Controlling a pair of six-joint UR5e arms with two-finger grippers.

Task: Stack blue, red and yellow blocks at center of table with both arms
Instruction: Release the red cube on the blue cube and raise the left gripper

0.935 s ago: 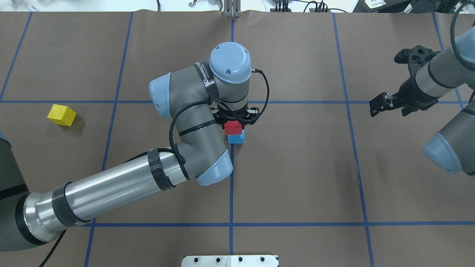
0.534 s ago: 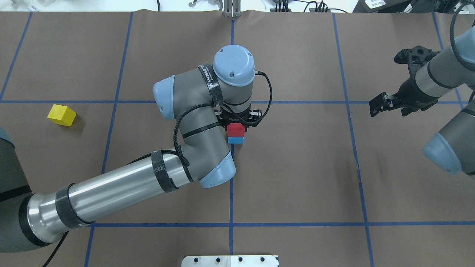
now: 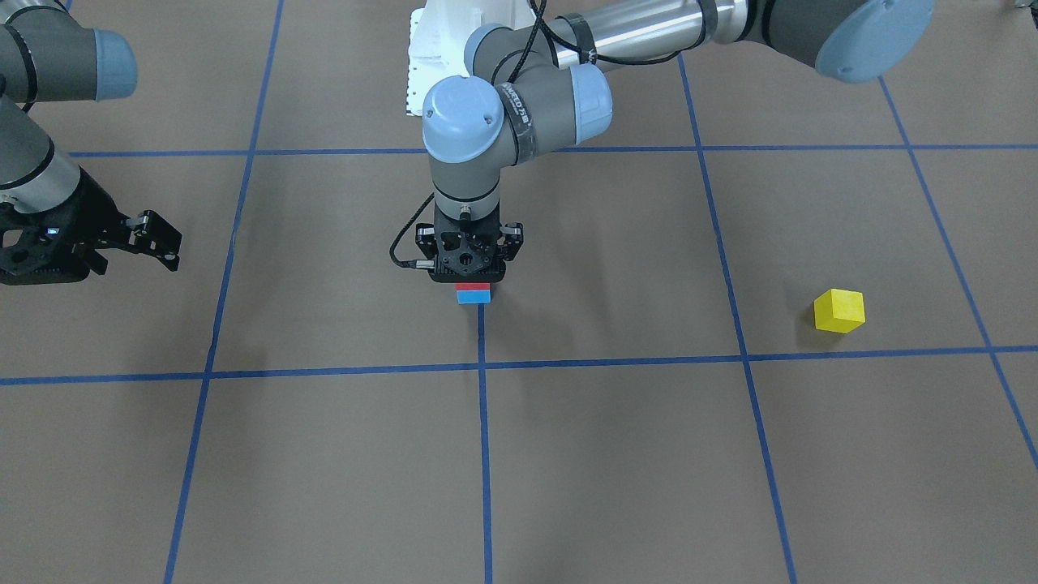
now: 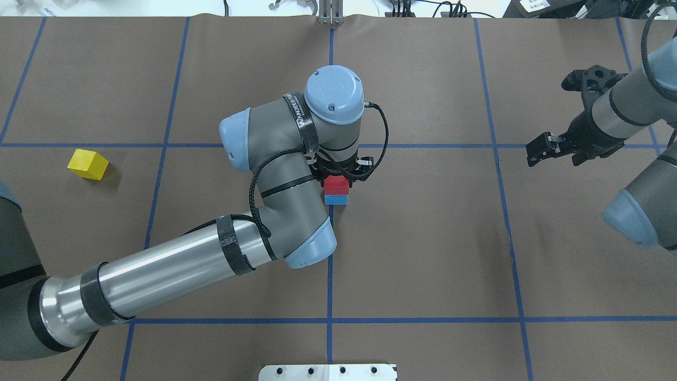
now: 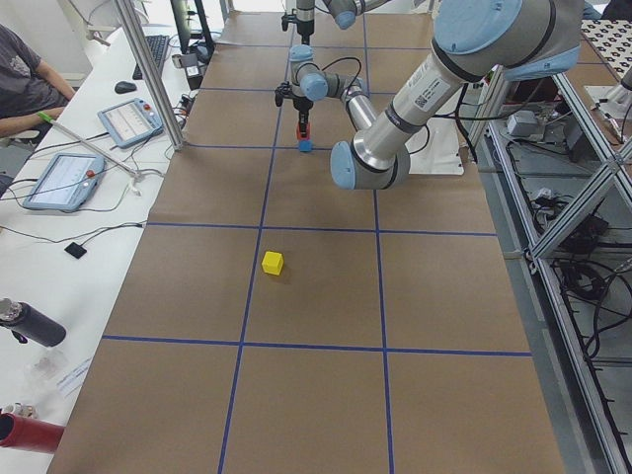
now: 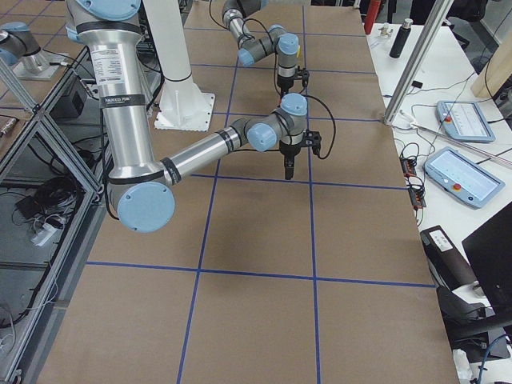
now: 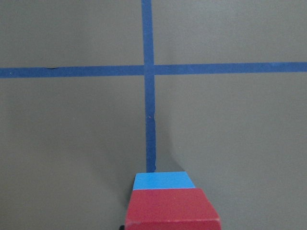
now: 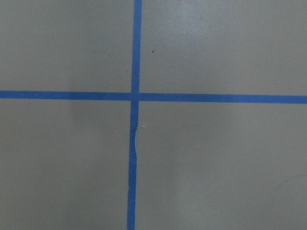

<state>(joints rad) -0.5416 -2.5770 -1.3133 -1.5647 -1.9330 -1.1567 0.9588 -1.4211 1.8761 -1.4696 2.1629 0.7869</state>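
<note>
At the centre of the tabletop the upper block sat on the lower block, directly beneath the left gripper. The third block lay alone, well off to the robot's left; the right gripper hung far opposite.

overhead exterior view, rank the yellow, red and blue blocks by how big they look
1. yellow block, fully in view
2. red block, partly hidden
3. blue block, only a strip shows beneath the red one
</note>
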